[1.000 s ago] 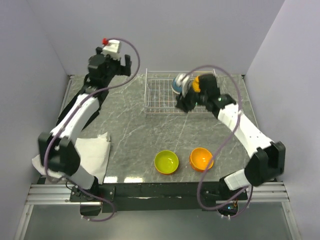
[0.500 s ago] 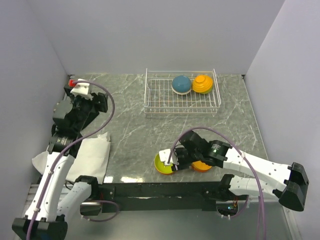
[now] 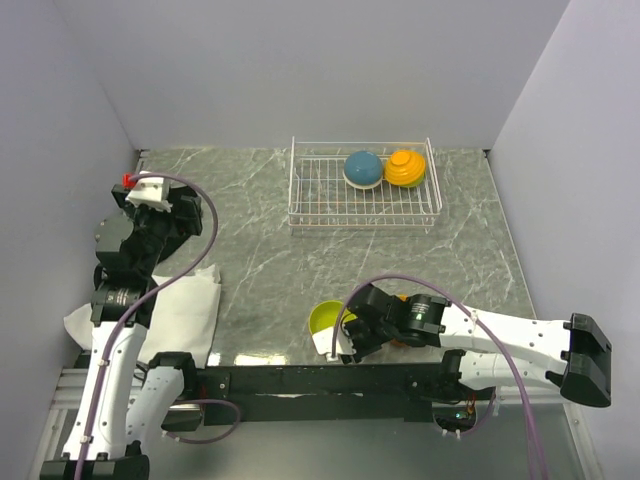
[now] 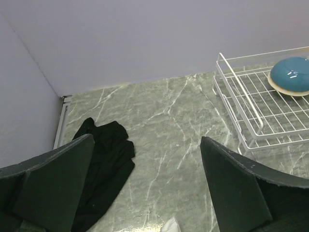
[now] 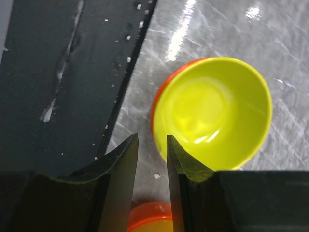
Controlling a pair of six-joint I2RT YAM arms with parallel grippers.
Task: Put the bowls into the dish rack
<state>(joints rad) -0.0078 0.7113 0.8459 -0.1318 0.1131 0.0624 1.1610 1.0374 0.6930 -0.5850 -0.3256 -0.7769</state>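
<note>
Tabletop (image 3: pixel 250 270) of grey veined stone carries a rectangular white wire dish rack (image 3: pixel 312 190) at its far side. Inside the rack, toward its right end, a teal-blue round bowl (image 3: pixel 363 168) lies upside down, with an orange round bowl (image 3: pixel 405 168) just beside it on the right, also upside down.

Near the front edge a lime green round bowl (image 5: pixel 212 113) sits tilted, an orange edge showing along its left side. A second orange bowl (image 5: pixel 150 217) lies just beside it, mostly hidden under the right arm in the top view.

The right pincer (image 5: pixel 152 137) has its two dark fingers drawn close, a narrow slit between them, right at the lime bowl's near rim; whether they press on that rim I cannot tell. The left pincer (image 4: pixel 147 137) hangs above the tabletop's left side, fingers spread wide with nothing between them, facing the far wall. A crumpled white cloth (image 3: pixel 185 310) lies at the front left, and a black crumpled fabric (image 4: pixel 104 159) lies near the left wall.
</note>
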